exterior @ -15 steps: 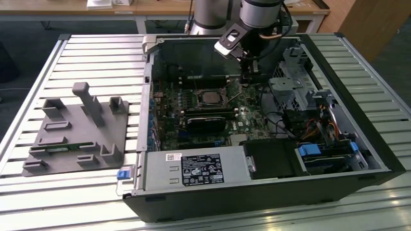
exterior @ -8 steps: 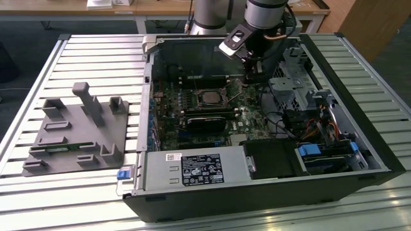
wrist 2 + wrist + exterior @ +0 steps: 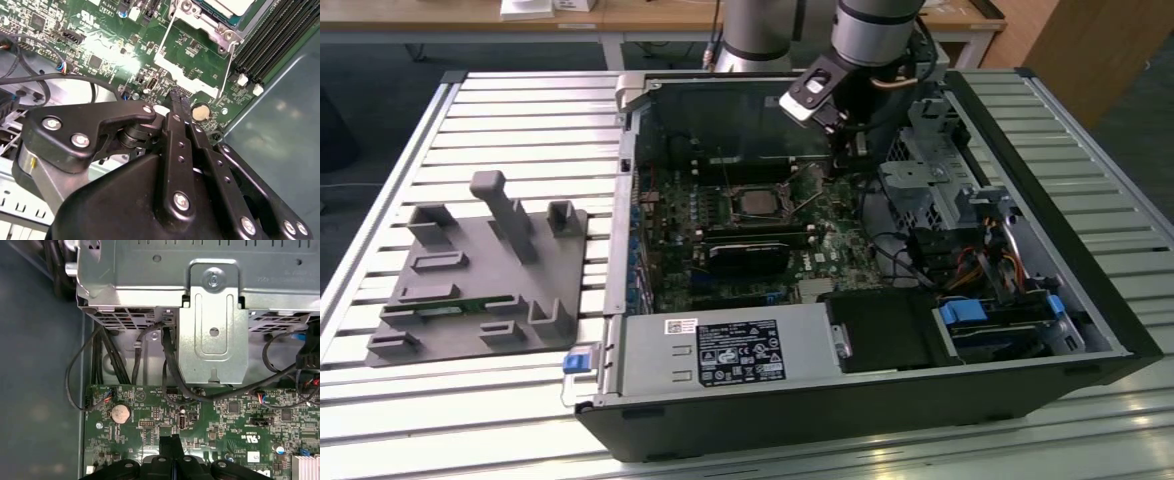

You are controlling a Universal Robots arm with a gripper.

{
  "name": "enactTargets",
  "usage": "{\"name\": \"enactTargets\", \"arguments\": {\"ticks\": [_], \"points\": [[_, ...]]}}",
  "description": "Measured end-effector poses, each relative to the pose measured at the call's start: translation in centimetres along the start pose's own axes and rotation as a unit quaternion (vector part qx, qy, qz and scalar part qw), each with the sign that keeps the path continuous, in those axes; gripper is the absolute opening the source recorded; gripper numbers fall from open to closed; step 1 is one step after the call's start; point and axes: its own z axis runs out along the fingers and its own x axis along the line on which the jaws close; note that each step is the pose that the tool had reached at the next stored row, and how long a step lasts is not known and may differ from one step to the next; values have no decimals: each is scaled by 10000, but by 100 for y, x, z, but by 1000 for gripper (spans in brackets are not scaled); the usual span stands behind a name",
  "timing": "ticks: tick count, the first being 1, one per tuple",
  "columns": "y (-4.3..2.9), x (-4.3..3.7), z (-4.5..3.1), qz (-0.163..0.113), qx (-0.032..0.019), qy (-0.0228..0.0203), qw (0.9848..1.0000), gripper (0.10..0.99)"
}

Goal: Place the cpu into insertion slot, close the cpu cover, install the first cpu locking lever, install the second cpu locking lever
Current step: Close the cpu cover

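End effector [image 3: 176, 97], closed tight and empty, sits just off the insertion slot [image 3: 215, 27]; the slot's locking lever [image 3: 229, 65] runs lengthwise toward its tips.

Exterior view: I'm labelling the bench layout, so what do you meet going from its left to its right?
Grey fixture block → cpu → gripper → metal drive cage → blue drive bracket.

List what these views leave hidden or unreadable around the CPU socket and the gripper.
1. Second wrist view: the cpu and the cpu cover are cut off by the frame edge.
2. Exterior view: the insertion slot is too small to show how the cpu sits.
3. Second wrist view: the body of the gripper hides part of the green board behind it.
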Motion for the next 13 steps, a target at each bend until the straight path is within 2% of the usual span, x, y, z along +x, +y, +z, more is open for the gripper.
{"name": "enactTargets", "arguments": {"ticks": [4, 7, 13], "points": [[3, 4, 69, 2, 24, 1, 10000, 106], [-22, 4, 83, 0, 27, -1, 10000, 106], [-238, 3, 84, 1, 27, 0, 10000, 106]]}}
